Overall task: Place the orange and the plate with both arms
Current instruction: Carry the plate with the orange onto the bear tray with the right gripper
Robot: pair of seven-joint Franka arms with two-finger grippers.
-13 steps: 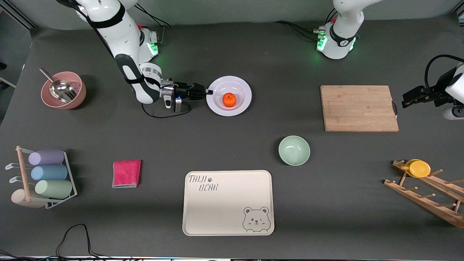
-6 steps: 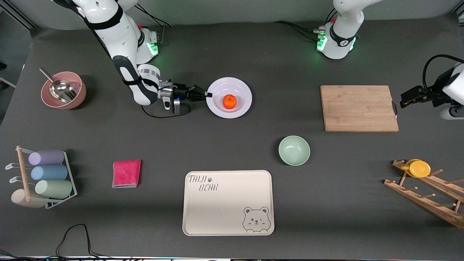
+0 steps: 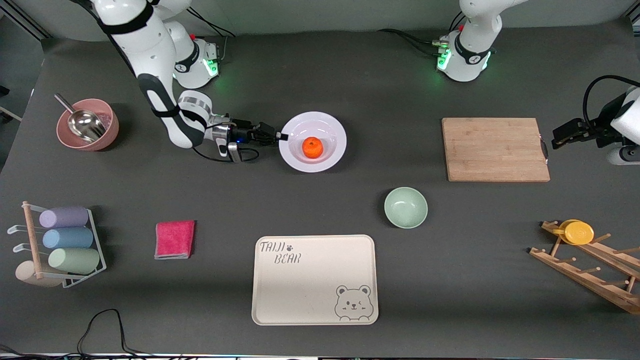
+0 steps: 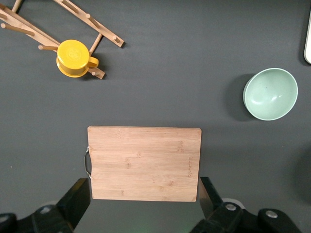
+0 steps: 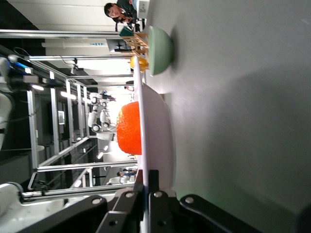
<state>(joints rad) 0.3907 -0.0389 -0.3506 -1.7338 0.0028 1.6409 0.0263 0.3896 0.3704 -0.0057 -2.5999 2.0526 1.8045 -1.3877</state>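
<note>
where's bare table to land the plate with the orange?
Free: the dark mat between the pale round plate, the wooden cutting board and the mint-green bowl; also between the pink folded cloth and the cream bear tray. Crowded: both table ends.

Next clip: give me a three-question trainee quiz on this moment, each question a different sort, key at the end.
1. True or false: the orange sits in the plate.
2. What does the right end effector grip? A) the green bowl B) the plate's rim C) the pink cloth
3. Fill in: the open left end effector hangs over the edge of the wooden ____.

Key: 1 true. 2 B; its jaws are shut on the rim at the right arm's end. 3 cutting board.
</note>
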